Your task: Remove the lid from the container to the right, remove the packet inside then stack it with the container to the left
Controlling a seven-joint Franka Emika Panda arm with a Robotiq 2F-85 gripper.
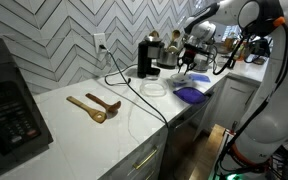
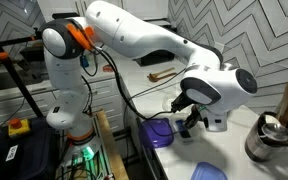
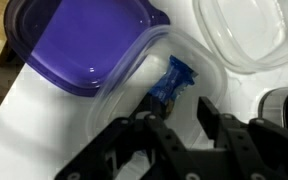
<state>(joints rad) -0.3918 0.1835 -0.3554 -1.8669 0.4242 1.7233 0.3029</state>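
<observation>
While your jaws stand spread above the open clear box, they pinch nothing. In the wrist view the gripper [image 3: 179, 122] hangs over the blue packet [image 3: 174, 80], which lines up with the gap between the fingers. The packet lies inside the container to the right [image 3: 119, 105].

That box is already uncovered. The lid [image 2: 209, 172] rests on the table [image 1: 84, 135] near the box, toward the table's front edge. A purple piece [image 3: 79, 45] touches the box, and its rim seems to overlap the box's wall. Another clear container [image 3: 249, 35] lies just beside the box on the opposite side.

The main risk, as I judge it, is the box itself. It looks light, so if you close on its wall together with the packet, or drag sideways, it may lift or slide against the purple piece. The packet also looks thin and slick, so a shallow pinch on its tip could let it slip free on the way up.

Your arm [image 2: 154, 40] reaches out over the box, with the wrist bent so the gripper points almost straight down at it.
</observation>
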